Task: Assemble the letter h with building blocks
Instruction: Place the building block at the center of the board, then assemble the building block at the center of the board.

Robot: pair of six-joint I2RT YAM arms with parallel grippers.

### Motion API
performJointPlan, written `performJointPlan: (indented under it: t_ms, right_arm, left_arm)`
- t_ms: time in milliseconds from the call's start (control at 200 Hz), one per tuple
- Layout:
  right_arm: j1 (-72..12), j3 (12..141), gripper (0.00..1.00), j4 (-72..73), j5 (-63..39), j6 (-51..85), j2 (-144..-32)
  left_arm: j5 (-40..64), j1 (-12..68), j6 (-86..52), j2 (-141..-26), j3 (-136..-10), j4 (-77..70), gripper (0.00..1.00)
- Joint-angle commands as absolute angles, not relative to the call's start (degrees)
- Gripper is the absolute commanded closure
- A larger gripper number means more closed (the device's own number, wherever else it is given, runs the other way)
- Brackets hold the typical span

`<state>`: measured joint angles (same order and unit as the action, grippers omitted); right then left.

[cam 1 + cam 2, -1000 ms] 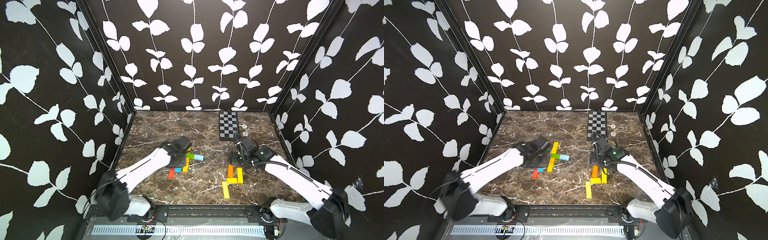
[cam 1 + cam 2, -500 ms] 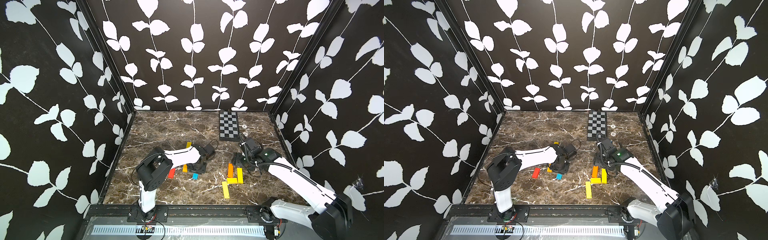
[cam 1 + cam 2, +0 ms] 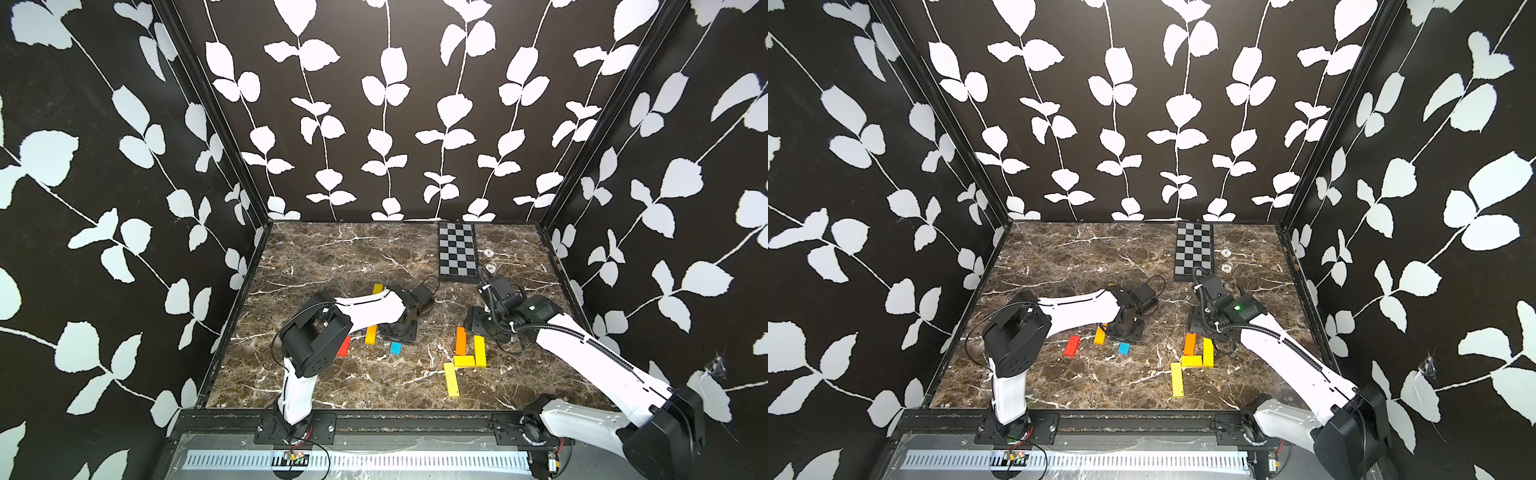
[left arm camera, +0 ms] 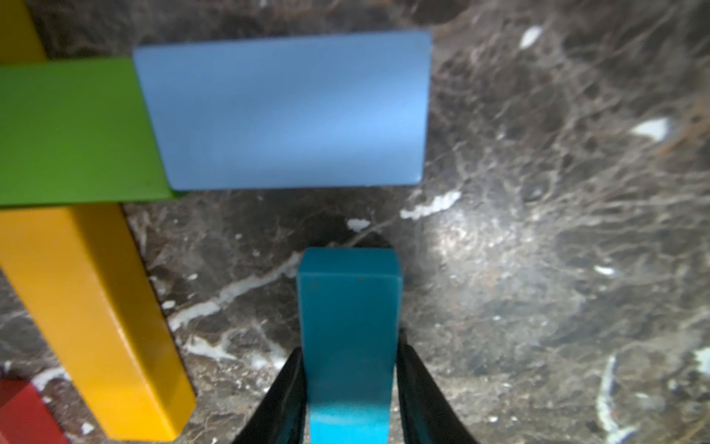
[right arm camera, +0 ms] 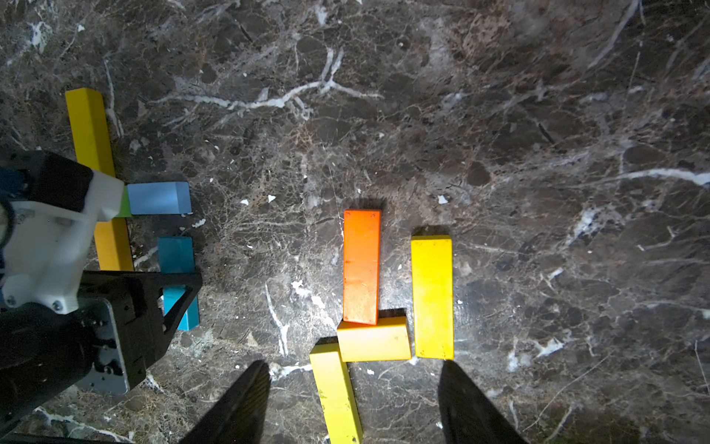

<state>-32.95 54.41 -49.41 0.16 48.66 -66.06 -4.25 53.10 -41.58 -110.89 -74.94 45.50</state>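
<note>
The left arm is folding up and reaching right across the worktop (image 3: 332, 257), where a second ago it was lying stretched out toward the loose pile. The blue block (image 3: 395, 348) has come with it. It was sitting tight against the red block (image 3: 1072, 345), and now it is lying flat well to that block's right, on the near side of the pile, with bare marble around it.

The left gripper (image 4: 350, 346) is straddling it, jaws hugging both long sides. Whether they are pinching or already letting go, the wrist view is not showing. On the far side, the green block (image 4: 73, 130) and the light blue block (image 4: 288, 111) are lying end to end across the pile's yellow bar (image 5: 89, 127).

On the right, hardly anything is changing. The right gripper (image 5: 353, 365) is hovering with its jaws wide and empty over the build. There the orange bar (image 5: 361, 265) is touching the short yellow crosspiece (image 5: 372, 339), the right yellow bar (image 5: 432, 296) is sitting just beside it, and the near yellow bar (image 5: 336, 388) is slanting off the crosspiece's left corner.

So the blue block is looking freed from the clutter, perhaps bound for the letter. The letter itself is only loosely formed, and its stem is looking crooked.
</note>
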Motion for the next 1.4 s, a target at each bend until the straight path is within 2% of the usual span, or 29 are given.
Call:
performJointPlan:
  t_ms: [0,90,220,340,675,785,860,1045,1396]
  right_arm:
    - [-33.1,56.3,0.32,-52.3,1.0,48.2,-66.2]
    - [-33.1,56.2,0.32,-52.7,1.6,48.2,-65.8]
    - [-33.2,56.9,0.32,-52.9,1.8,48.2,-65.7]
    - [-33.2,57.4,0.32,-53.1,1.6,48.0,-65.8]
    - [-33.2,57.2,0.32,-53.3,1.6,48.1,-65.7]
    - [-33.2,57.2,0.32,-53.3,1.3,48.1,-65.7]
    - [-33.2,57.3,0.32,-53.4,1.3,48.1,-65.6]
    - [-33.2,57.5,0.32,-53.3,1.6,48.0,-65.4]
    - [-33.2,56.3,0.32,-52.8,1.5,48.2,-65.1]
  left_arm:
    - [-4.1,53.2,-42.7,-111.0,-75.6,44.8,0.6]
    - [-4.6,53.2,-42.6,-111.4,-76.0,45.5,0.63]
    - [-5.2,53.1,-42.8,-112.0,-75.7,45.3,0.79]
    - [-6.1,53.1,-43.1,-112.6,-76.6,45.5,0.84]
    - [-7.0,52.7,-43.2,-113.1,-77.2,45.4,0.82]
    - [-7.4,52.6,-43.0,-113.0,-77.6,46.4,0.61]
    - [-7.7,52.6,-43.0,-112.3,-77.1,46.6,0.55]
    - [-7.0,52.6,-42.8,-110.7,-75.6,46.0,0.55]
    - [-6.7,52.6,-42.7,-112.6,-76.3,45.3,0.76]
